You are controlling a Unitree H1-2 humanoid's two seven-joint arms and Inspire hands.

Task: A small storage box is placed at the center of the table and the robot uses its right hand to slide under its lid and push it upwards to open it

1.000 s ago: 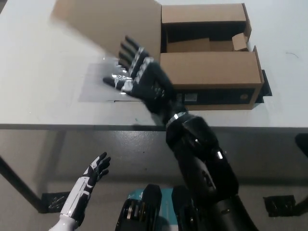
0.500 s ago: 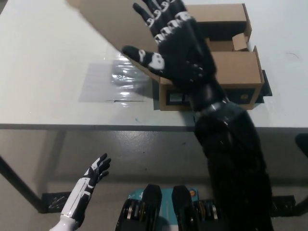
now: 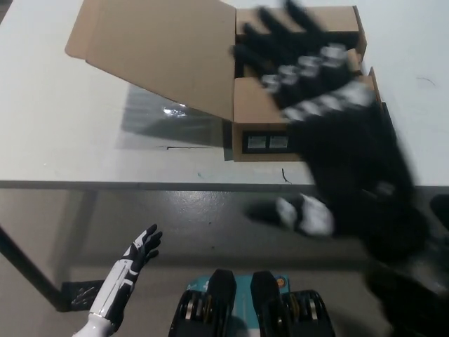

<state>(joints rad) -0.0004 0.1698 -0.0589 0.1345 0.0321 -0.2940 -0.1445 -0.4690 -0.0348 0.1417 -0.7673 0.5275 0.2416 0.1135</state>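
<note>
Now the black right hand point(image 3: 337, 133) (blurred, fingers spread, holding nothing) hovers above the cardboard box point(image 3: 305, 116), whose lid point(image 3: 158, 53) leans open toward ten o'clock, while the white left hand point(image 3: 140, 249) rests open at seven o'clock.

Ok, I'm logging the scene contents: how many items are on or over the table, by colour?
Brown: 1, the cardboard box, its lid swung open.
Black: 1, the right hand, open above the box.
White: 0, the left hand being open below the table edge.
Total: 2
</note>
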